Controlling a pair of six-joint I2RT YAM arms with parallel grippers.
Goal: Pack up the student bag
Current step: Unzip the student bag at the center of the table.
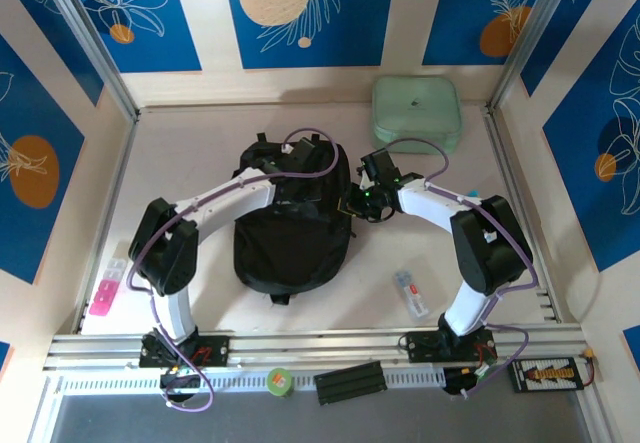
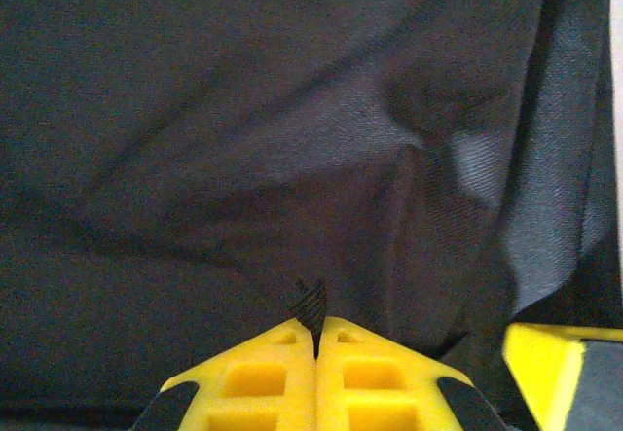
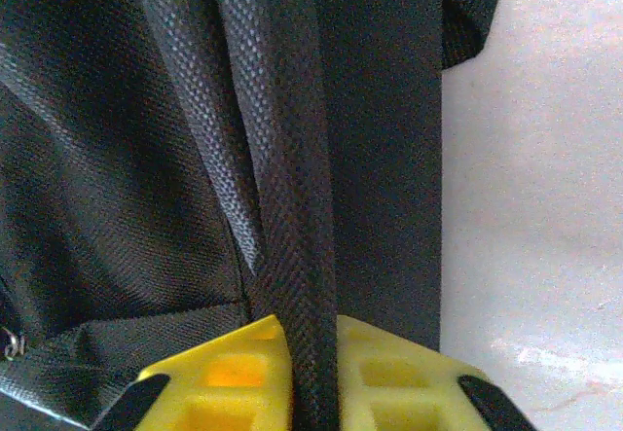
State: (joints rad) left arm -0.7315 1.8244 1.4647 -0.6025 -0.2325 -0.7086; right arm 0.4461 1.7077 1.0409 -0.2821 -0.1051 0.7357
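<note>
Bench (image 1: 440,253): a pale surface walled on three sides by panels with blue leaf prints; both arms are bolted at its near rail.
Student bag (image 1: 290,233): black, soft and slumped flat on the middle of the bench, its top end towards the far wall; it is the biggest thing there, and both claws are on it.
Left arm (image 1: 215,203): reaches from the near left corner up and across to the bag's upper part.
Right arm (image 1: 440,203): bends in from the near right to the bag's upper right edge.
Mint-green case (image 1: 417,113): square with rounded corners, at the far right of the bench, well apart from the bag.
Left claw (image 2: 316,329): yellow pads pressed together, with a small tuft of the bag's black fabric nipped between the tips; creased cloth lies behind it.
Right claw (image 3: 311,343): pinching a woven black strap (image 3: 292,207) of the bag, which runs upright between the two yellow pads; bare bench shows to the right.
Black strip (image 1: 350,381): lies on the near rail between the arm bases.
Clear packet (image 1: 410,293): on the bench, near the right arm's base.
Pink packet (image 1: 104,293): at the near left edge of the bench.
Green roll (image 1: 279,381): on the near rail, just beside the black strip.
</note>
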